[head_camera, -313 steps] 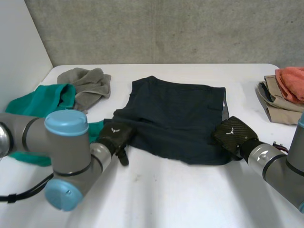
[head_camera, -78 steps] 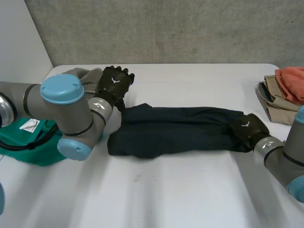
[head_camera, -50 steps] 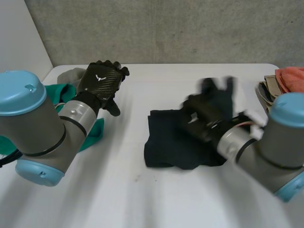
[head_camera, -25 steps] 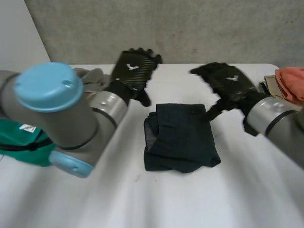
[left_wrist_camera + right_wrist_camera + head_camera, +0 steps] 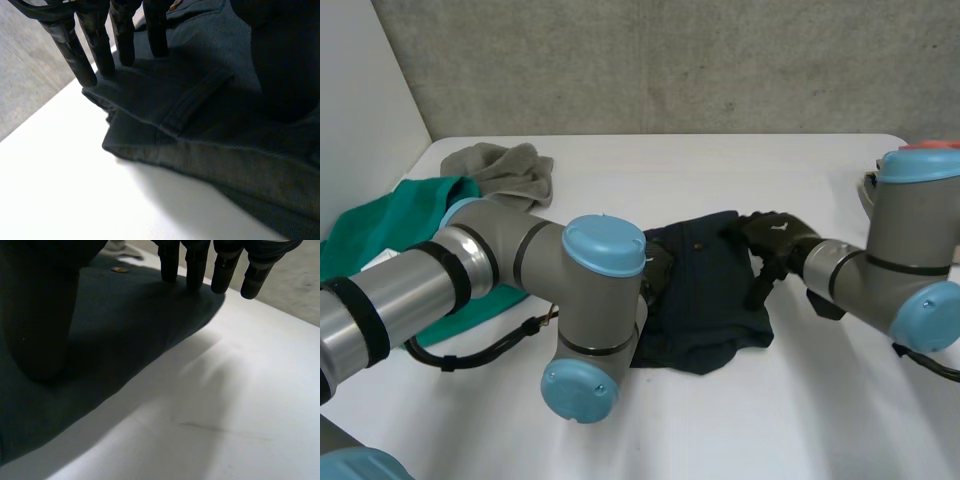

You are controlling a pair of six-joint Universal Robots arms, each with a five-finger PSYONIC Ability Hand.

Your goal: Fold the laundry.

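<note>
White table point(image 5: 720, 430) before a grey concrete wall point(image 5: 670, 60), with a folded navy garment point(image 5: 705, 305) at its middle.
Soft, light cloth with thick seams, likely to slump if lifted one-sided, so both side edges are the places to hold. The left hand point(image 5: 125, 40) rests on its left edge and the right hand point(image 5: 775, 240) on its right, fingers straight, slightly spread, pinching nothing. A green cloth point(image 5: 390, 225) and a grey cloth point(image 5: 505, 175) lie far left.
</note>
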